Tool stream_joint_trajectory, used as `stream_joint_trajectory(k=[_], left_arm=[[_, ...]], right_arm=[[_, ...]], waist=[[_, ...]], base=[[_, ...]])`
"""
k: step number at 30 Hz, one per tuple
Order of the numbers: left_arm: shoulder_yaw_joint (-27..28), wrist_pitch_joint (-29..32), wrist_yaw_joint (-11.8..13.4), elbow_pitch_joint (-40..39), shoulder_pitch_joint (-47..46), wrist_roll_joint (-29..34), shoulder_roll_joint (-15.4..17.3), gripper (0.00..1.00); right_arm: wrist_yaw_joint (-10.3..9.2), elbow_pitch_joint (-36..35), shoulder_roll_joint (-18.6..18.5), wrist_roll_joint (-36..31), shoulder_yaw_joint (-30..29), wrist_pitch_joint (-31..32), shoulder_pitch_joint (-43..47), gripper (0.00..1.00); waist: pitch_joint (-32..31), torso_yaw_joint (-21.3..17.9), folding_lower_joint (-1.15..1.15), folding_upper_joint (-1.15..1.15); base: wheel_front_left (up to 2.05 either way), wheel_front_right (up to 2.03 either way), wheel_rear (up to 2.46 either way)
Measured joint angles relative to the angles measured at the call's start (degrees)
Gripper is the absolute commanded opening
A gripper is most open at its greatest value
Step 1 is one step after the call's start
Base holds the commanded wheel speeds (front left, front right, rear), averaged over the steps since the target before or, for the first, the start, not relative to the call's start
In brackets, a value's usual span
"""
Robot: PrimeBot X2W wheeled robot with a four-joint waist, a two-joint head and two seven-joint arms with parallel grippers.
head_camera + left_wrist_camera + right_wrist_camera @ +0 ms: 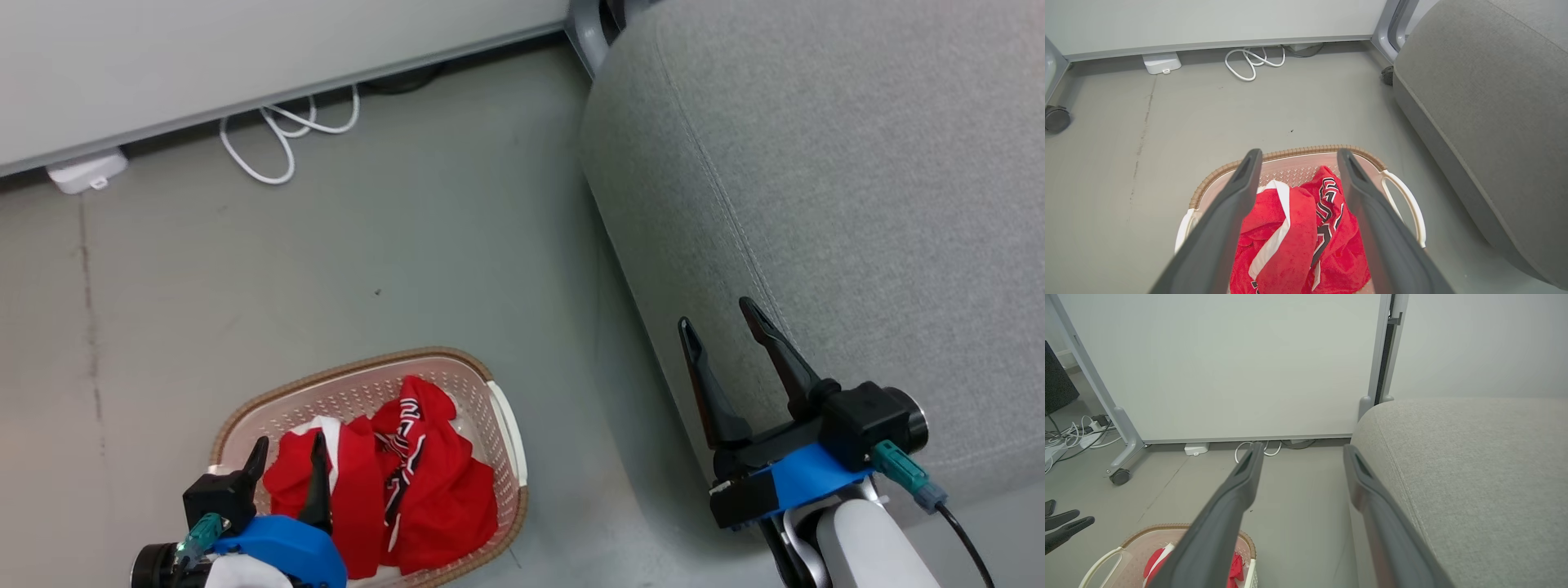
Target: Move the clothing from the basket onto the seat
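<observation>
Hovering: left gripper (pixel 289 441) spread above clothing (pixel 441 482) | basket (pixel 351 367) near edge cropped | right gripper (pixel 716 314) spread beside seat (pixel 857 163)

Open floor (pixel 457 269) between basket (pixel 359 390) and seat (pixel 816 180)

Down on my left the laundry basket (pixel 359 390) stands upright on the floor (pixel 367 245). It is cream perforated plastic with rounded corners, a brown woven-look rim band and white side handles. The clothing (pixel 424 490) lies crumpled inside it, heaped across the middle and up to the far wall. One red garment (pixel 1298 220) carries a broad white stripe; the other (pixel 1331 228), touching it, shows black-and-white striped trim and lettering. On my right stands the light-grey fabric sofa (pixel 816 163), its edge rounded and seamed, apart from the basket.
</observation>
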Motion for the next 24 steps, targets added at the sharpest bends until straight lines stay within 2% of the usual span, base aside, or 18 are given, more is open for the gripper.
stream_joint_trajectory(k=[11, 19, 24], left_arm=[[0.5, 0.9, 0.7, 11.5, -7.9, -0.2, 2.7, 1.00], [1.1, 2.0, 2.6, 17.2, -13.0, -0.6, 5.6, 1.00], [1.4, 2.1, 2.6, 19.5, -15.4, -1.3, 6.1, 1.00]], right_arm=[[0.00, -2.7, 0.0, 3.8, 1.6, -0.1, -2.4, 1.00], [0.00, -4.7, 0.0, 6.0, 2.6, -0.2, -3.4, 1.00], [0.00, -5.4, 0.0, 6.6, 2.9, -0.2, -4.0, 1.00]], waist=[[11.2, -6.0, 0.00, 0.00], [18.0, -8.4, 0.00, 0.00], [20.9, -9.3, 0.01, 0.00]], base=[[0.00, 0.00, 0.00], [0.00, 0.00, 0.00], [0.00, 0.00, 0.00]])
